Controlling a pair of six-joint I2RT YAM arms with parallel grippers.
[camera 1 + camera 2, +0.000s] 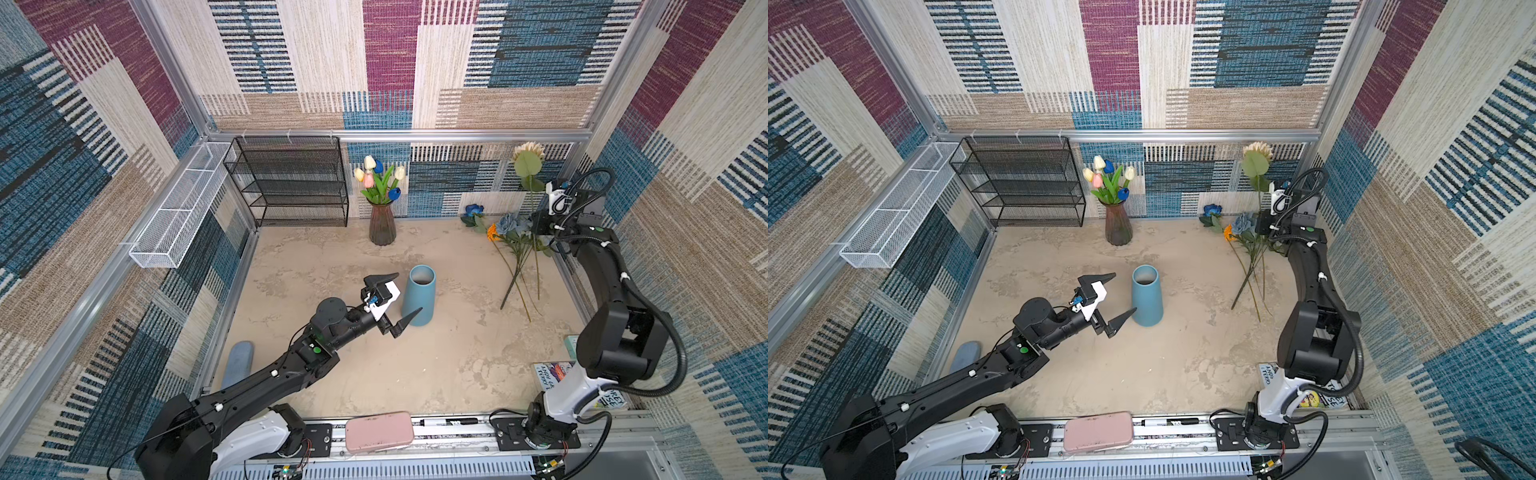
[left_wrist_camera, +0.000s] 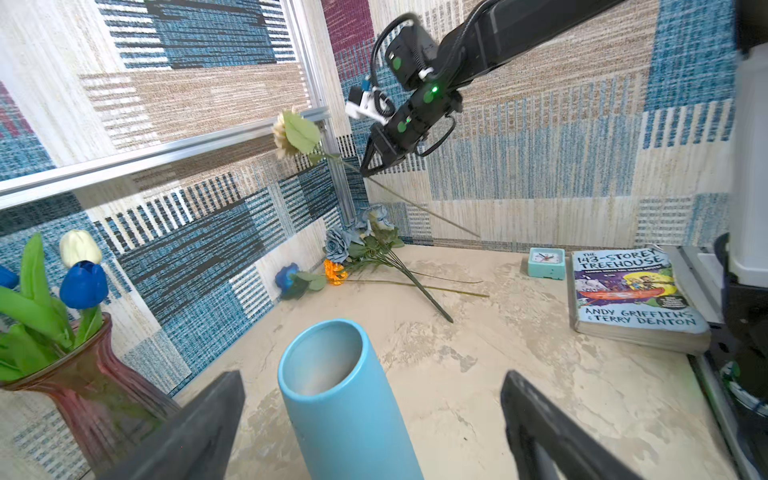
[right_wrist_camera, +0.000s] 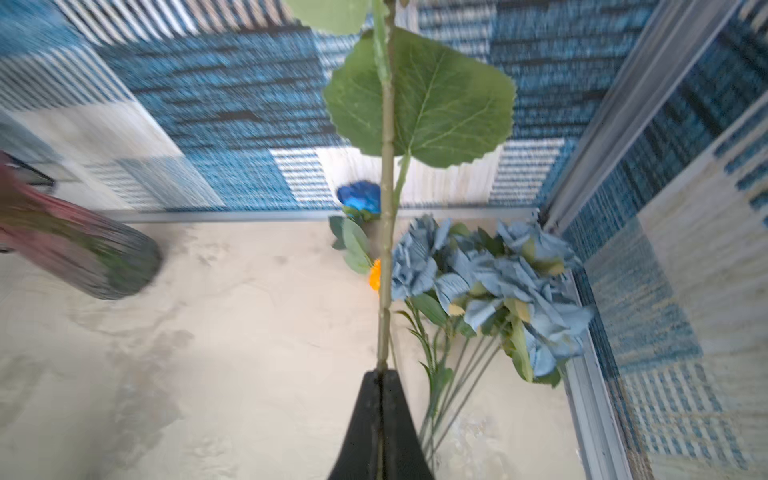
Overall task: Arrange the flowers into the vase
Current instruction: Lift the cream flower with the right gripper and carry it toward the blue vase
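Over the back right corner of the desk, our right jaws pinch the stem of the cream sunflower. Our left jaws stand wide apart beside the empty blue vase. Tulips fill the red vase; three more flowers lie waiting.

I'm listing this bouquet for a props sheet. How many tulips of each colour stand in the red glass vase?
Blue tulips: 2
Pink tulips: 1
Cream or white tulips: 3
Total: 6
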